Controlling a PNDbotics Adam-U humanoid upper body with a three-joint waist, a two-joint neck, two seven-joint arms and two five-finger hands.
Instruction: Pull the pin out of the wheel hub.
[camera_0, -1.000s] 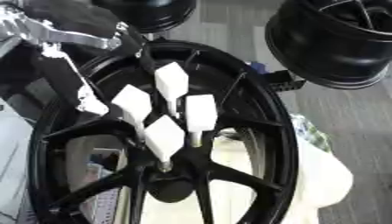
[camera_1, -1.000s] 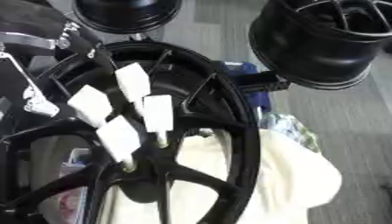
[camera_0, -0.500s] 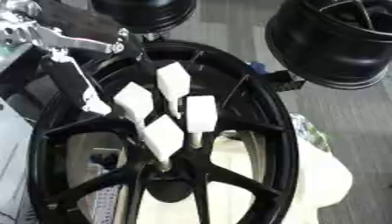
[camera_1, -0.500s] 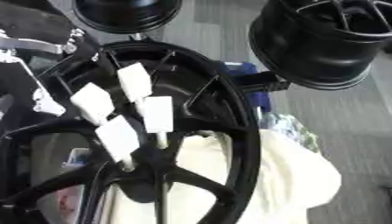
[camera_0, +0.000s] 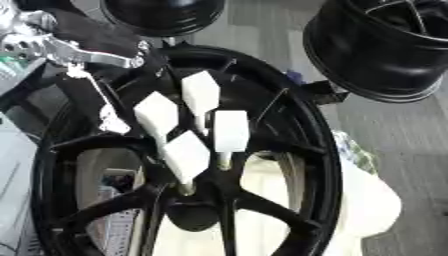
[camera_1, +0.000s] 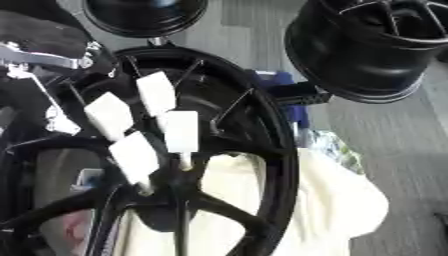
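Observation:
A large black spoked wheel hub (camera_0: 306, 150) fills the middle of both views. Several pins with white block-shaped handles stand clustered above its centre: one at the top (camera_0: 199, 92), one at the left (camera_0: 157, 114), one at the right (camera_0: 231, 131) and one lowest (camera_0: 186, 156). My left hand (camera_0: 112, 121) comes in from the upper left on a black and silver arm (camera_0: 87, 52). One slim straight finger reaches down inside the rim. Its silver tip lies just left of the left pin and apart from it. The hand holds nothing. My right hand does not show.
Two more black rims stand behind, one at top centre (camera_0: 162, 15) and a deep one at upper right (camera_0: 385, 50). A cream cloth (camera_1: 350, 200) lies under the hub's right side, with a blue object (camera_1: 284, 95) by the rim. Grey floor (camera_0: 411, 150) runs along the right.
My left arm has shifted a little to the right and down, bringing the fingertip closer to the left pin. The pins and the hub have turned slightly clockwise.

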